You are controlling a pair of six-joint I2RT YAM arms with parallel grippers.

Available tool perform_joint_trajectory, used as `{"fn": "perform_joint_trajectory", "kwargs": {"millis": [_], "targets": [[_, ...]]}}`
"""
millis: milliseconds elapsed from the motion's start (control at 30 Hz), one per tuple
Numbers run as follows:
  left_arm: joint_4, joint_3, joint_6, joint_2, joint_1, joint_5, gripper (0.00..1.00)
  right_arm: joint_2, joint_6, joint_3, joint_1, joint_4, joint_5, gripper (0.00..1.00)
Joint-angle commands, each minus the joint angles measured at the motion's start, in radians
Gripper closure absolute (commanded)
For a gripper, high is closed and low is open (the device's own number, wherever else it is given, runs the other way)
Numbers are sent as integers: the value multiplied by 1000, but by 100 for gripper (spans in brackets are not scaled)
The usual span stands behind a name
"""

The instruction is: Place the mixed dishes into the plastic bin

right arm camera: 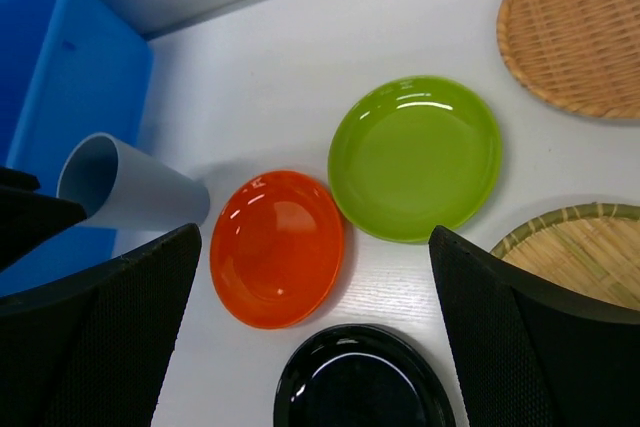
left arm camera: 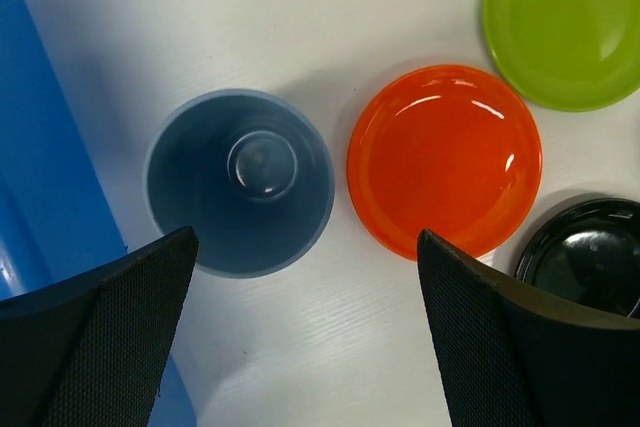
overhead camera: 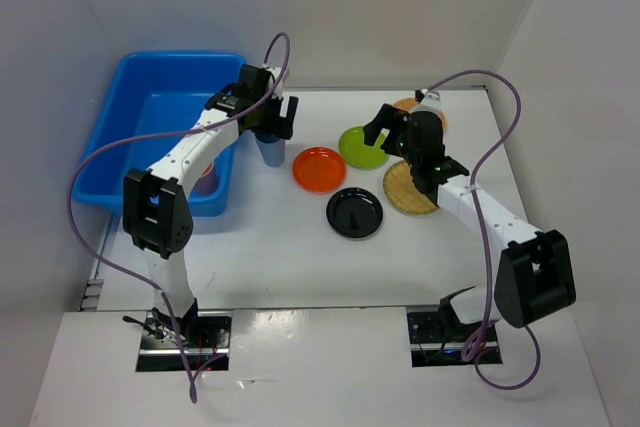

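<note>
The blue cup (left arm camera: 240, 182) stands upright on the table beside the plastic bin (overhead camera: 150, 127). My left gripper (left arm camera: 305, 327) hangs open just above and short of the cup, with nothing between its fingers. To the right lie an orange plate (overhead camera: 319, 169), a lime green plate (overhead camera: 362, 146) and a black plate (overhead camera: 354, 213). My right gripper (right arm camera: 315, 327) is open and empty over the lime green plate. One bamboo disc (overhead camera: 408, 190) lies under the right arm, and another (right arm camera: 580, 32) lies farther back. A bit of pink (overhead camera: 206, 177) shows inside the bin, mostly hidden by the left arm.
White walls close in the table at the back and on both sides. The bin's right wall (left arm camera: 40, 177) runs close to the cup's left side. Purple cables loop over both arms.
</note>
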Motion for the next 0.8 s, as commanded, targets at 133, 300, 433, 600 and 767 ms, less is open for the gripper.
{"fn": "perform_joint_trajectory", "kwargs": {"millis": [133, 300, 433, 600, 767], "targets": [[19, 71, 15, 91, -40, 3, 5, -63, -17, -25, -32, 26, 50, 0], [-16, 107, 24, 167, -74, -57, 6, -73, -17, -34, -41, 26, 50, 0], [-38, 148, 24, 209, -74, -86, 25, -73, -17, -34, -41, 26, 50, 0], [-70, 191, 13, 235, -74, -106, 94, -73, -17, -34, -50, 26, 50, 0], [-102, 214, -5, 120, -83, -135, 100, -50, -8, -34, -50, 47, 26, 0]]}}
